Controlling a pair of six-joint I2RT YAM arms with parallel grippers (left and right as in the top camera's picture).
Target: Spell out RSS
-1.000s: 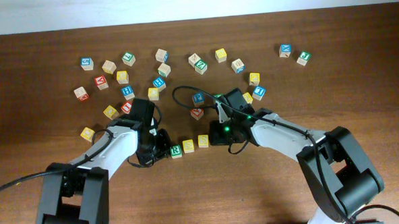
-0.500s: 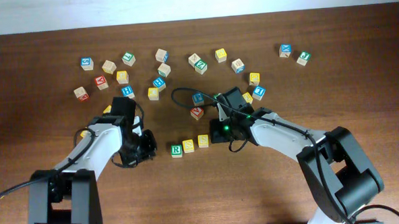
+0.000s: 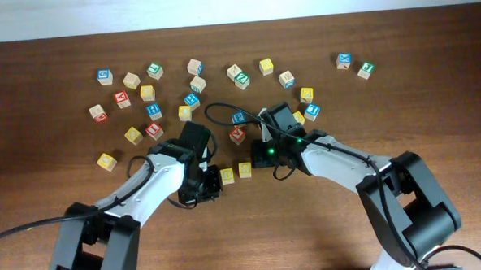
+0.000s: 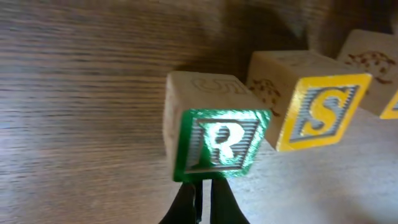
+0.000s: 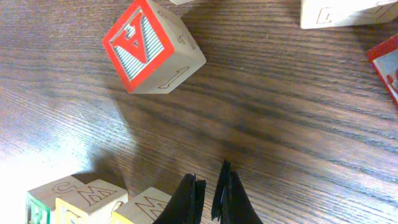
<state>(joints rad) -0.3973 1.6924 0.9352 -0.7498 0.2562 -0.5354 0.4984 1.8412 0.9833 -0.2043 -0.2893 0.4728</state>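
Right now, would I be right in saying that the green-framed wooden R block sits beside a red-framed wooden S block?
Not quite. The wooden S block sitting beside the green-framed wooden R block is yellow-framed, not red-framed. The left wrist view shows both faces clearly, side by side.
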